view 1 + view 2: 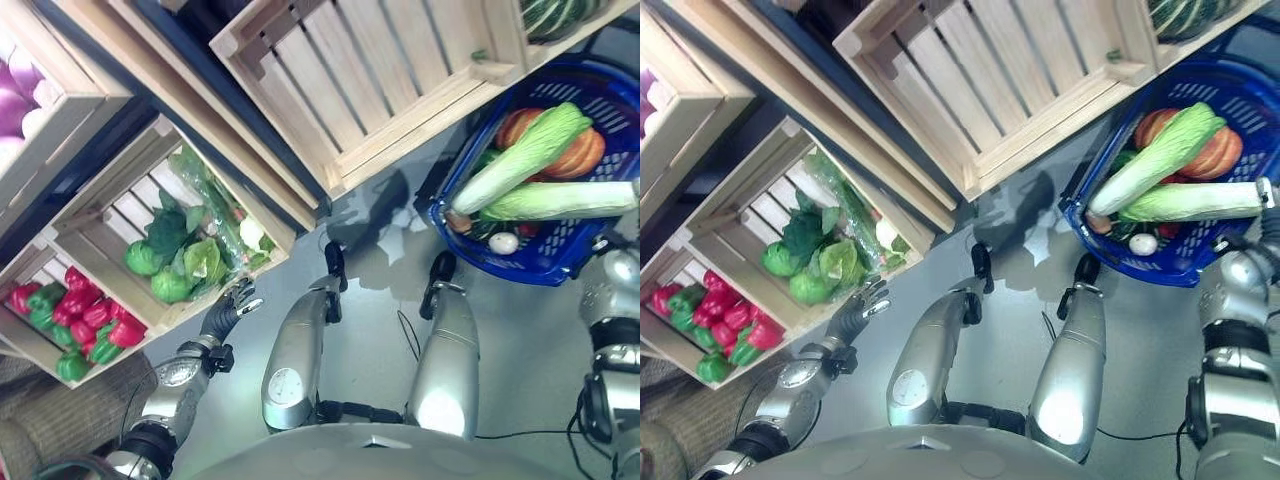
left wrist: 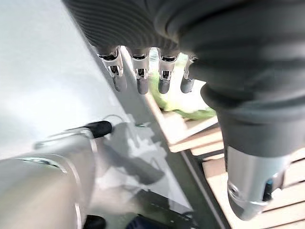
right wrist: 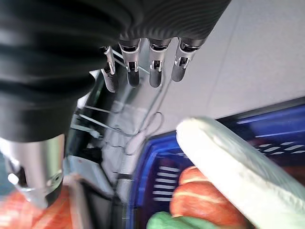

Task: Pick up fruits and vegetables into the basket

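Note:
A blue basket stands on the grey floor at the right. It holds two long pale-green cabbages, an orange pumpkin and small white and red items. My right hand hovers by the basket's near side, fingers relaxed and empty, with a cabbage just past them. My left hand is open at the front edge of a wooden crate of green leafy vegetables. Its fingers point at the greens and touch nothing.
A crate of red and green peppers sits left of the greens crate. Above are an empty slatted crate, a crate with purple produce and a striped green squash. Grey floor lies between crates and basket.

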